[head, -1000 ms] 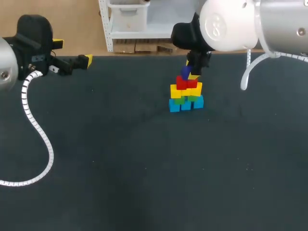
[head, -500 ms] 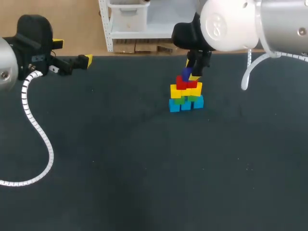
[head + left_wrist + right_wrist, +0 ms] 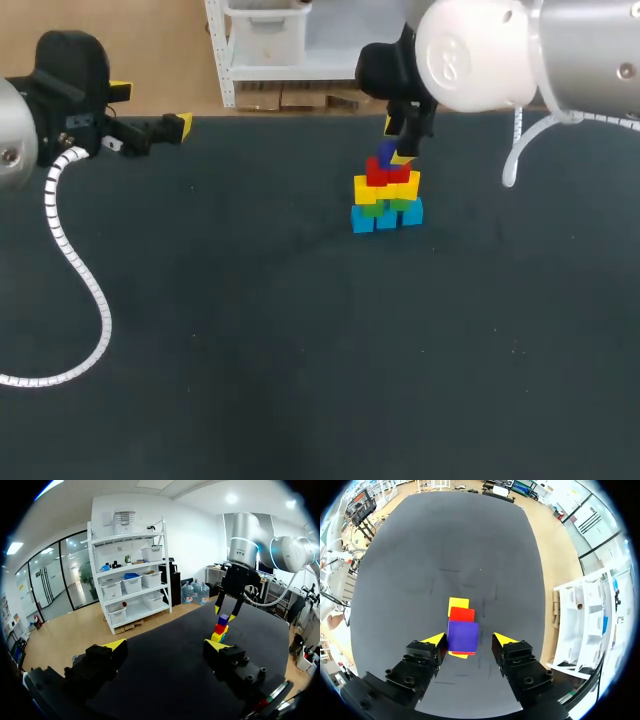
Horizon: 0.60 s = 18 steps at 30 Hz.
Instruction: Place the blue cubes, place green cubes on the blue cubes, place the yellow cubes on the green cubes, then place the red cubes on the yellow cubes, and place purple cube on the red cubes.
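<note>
Right gripper (image 3: pixel 468 639) hangs over the stack at the far middle of the table (image 3: pixel 300 350), fingers apart either side of the purple cube (image 3: pixel 384 153). Purple sits on the red cubes (image 3: pixel 385 173), with yellow cubes (image 3: pixel 388 188), green cubes (image 3: pixel 372 209) and blue cubes (image 3: pixel 385 217) below. Left gripper (image 3: pixel 166 647) sits far left, fingers spread wide, holding nothing.

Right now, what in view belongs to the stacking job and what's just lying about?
Job: blue cubes, green cubes, yellow cubes, red cubes, purple cube on top, open right end effector over it.
Lying about: white coiled cable, open left end effector, black table.
</note>
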Available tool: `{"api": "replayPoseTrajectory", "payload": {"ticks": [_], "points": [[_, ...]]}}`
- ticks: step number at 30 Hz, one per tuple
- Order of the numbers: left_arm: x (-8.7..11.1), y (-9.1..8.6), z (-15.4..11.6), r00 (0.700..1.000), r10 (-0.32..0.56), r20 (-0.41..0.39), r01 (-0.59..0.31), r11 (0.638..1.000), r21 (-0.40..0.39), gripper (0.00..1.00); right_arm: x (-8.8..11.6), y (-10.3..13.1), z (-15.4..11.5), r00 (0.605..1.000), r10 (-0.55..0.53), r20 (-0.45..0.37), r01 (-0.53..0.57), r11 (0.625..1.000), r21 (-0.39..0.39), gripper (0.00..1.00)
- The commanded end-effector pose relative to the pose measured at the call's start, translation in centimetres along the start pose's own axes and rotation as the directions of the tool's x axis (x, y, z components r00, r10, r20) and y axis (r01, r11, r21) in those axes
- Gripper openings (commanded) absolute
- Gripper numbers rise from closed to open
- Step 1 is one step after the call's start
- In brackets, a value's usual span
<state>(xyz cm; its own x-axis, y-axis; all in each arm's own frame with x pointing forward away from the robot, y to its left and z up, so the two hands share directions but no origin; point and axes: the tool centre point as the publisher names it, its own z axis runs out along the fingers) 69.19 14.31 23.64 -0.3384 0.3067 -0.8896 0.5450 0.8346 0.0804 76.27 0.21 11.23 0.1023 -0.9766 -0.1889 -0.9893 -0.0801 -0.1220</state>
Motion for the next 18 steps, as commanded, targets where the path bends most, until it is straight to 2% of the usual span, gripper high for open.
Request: {"api": "replayPoseTrajectory", "payload": {"ticks": [1,12,18], "points": [[0.15,0.43,-0.07,1.0,0.002,0.007,-0.002,0.999,0.039,1.0,-0.08,0.22,0.2,1.0,0.001,-0.007,-0.001,1.0,0.011,0.54],[0.15,0.43,-0.07,1.0,0.002,0.007,-0.002,0.999,0.039,1.0,-0.03,0.07,0.07,1.0,-0.004,-0.014,0.004,1.0,0.028,0.44],[0.15,0.43,-0.07,1.0,0.002,0.007,-0.002,0.999,0.039,1.0,0.11,0.04,-0.07,1.0,-0.002,-0.009,0.002,1.0,0.031,0.49]]}}
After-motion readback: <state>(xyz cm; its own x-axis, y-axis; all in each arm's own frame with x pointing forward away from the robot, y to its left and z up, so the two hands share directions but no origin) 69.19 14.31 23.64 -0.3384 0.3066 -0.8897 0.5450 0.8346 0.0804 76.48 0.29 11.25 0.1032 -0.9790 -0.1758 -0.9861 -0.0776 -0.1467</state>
